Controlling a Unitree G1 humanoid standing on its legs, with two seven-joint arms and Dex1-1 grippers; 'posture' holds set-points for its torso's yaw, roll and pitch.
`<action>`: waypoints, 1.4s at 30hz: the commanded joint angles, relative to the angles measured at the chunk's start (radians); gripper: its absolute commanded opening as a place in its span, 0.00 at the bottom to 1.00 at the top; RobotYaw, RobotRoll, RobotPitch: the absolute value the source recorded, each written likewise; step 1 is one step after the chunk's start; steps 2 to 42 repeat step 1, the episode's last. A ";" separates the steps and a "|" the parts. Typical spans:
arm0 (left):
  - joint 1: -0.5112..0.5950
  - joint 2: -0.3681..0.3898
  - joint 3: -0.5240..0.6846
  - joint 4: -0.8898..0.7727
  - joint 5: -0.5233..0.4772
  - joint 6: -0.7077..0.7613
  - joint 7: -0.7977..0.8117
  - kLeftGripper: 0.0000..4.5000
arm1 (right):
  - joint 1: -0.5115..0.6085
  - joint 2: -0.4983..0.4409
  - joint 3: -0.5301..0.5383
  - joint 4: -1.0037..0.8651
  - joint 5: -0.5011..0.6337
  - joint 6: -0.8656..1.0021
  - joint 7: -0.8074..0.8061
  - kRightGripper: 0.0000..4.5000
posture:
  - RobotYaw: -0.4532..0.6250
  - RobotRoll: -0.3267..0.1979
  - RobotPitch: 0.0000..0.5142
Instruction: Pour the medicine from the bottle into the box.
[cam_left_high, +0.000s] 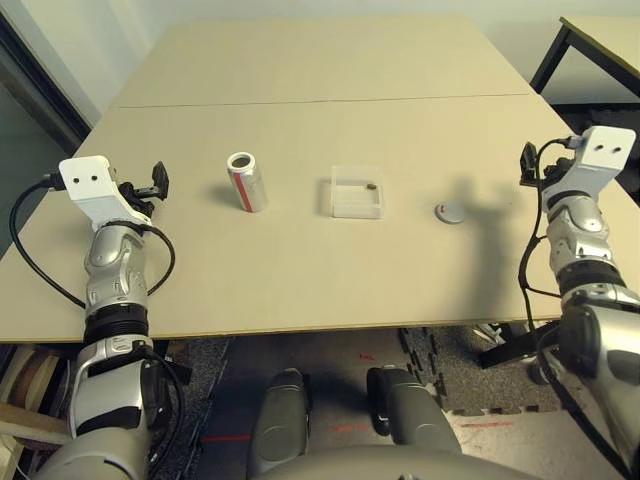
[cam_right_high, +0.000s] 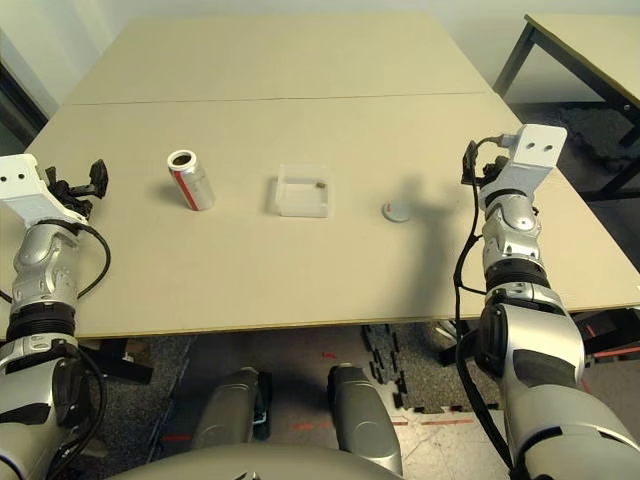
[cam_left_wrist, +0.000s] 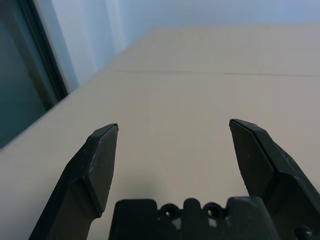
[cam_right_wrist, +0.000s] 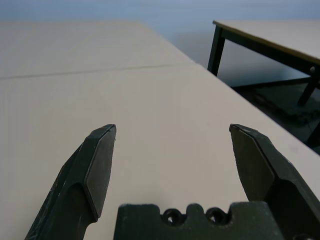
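Bottle (cam_left_high: 248, 186) upright on the table (cam_left_high: 290, 275), mouth uncovered, between near edge and seam (cam_left_high: 320, 101), closer to the left edge than to the right. Box (cam_left_high: 357, 207) flat and open-topped, about midway between left and right edges. Pill (cam_left_high: 371, 186) inside, toward the side facing the right edge. Cap (cam_left_high: 450, 212) lying flat between box and right edge. Left gripper (cam_left_wrist: 174, 122) near the left edge, right gripper (cam_right_wrist: 173, 125) near the right edge, both with fingers wide apart, empty.
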 joint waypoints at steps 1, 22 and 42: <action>-0.004 0.014 0.011 0.032 0.003 -0.021 0.008 0.99 | 0.016 0.005 -0.007 0.004 -0.001 -0.003 0.006 1.00 | 0.37 0.62 0.20; -0.004 0.014 0.011 0.032 0.003 -0.021 0.008 0.99 | 0.016 0.005 -0.007 0.004 -0.001 -0.003 0.006 1.00 | 0.37 0.62 0.20; -0.004 0.014 0.011 0.032 0.003 -0.021 0.008 0.99 | 0.016 0.005 -0.007 0.004 -0.001 -0.003 0.006 1.00 | 0.37 0.62 0.20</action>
